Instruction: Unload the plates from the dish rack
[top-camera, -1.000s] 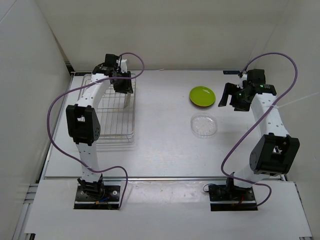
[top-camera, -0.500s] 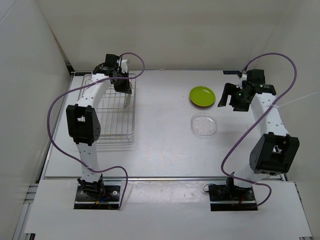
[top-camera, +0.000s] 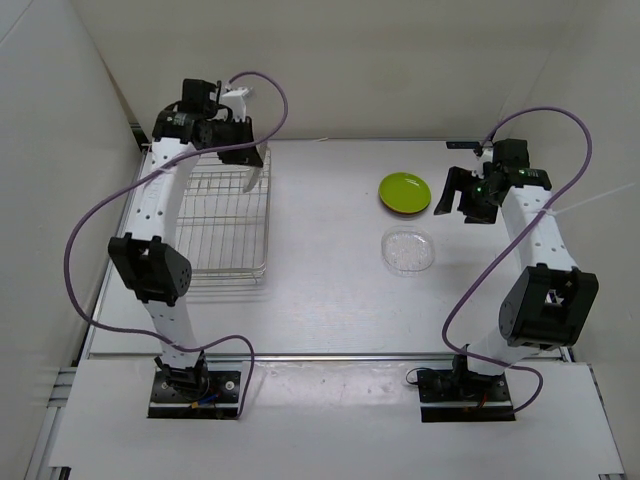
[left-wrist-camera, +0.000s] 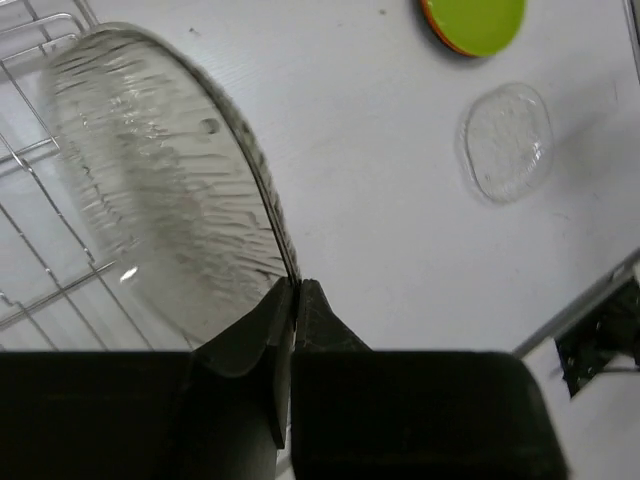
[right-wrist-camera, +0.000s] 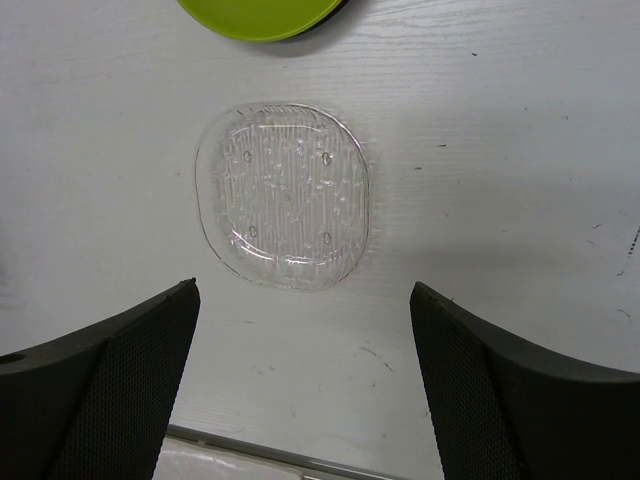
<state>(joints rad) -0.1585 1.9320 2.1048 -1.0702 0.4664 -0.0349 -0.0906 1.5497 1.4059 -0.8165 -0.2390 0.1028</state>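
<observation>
My left gripper (top-camera: 246, 152) is shut on the rim of a clear ribbed plate (left-wrist-camera: 160, 180) and holds it on edge above the far right corner of the silver wire dish rack (top-camera: 225, 215). The held plate (top-camera: 256, 180) hangs below the fingers. In the left wrist view the jaws (left-wrist-camera: 295, 287) pinch its lower rim. A lime green plate (top-camera: 405, 190) lies on an orange-red plate (left-wrist-camera: 436, 24) on the table. A second clear plate (top-camera: 408, 250) lies flat in front of them. My right gripper (top-camera: 460, 190) is open and empty, behind and to the right of this clear plate (right-wrist-camera: 285, 195). No black plate shows.
The rack (left-wrist-camera: 35, 22) holds no other plates that I can see. White walls close in the table at the left, back and right. The table's near edge (right-wrist-camera: 300, 460) shows at the bottom of the right gripper's view. Purple cables loop from both arms.
My left arm has risen and swung back to the left, lifting the clear plate up out of the rack. The right arm has not moved.
</observation>
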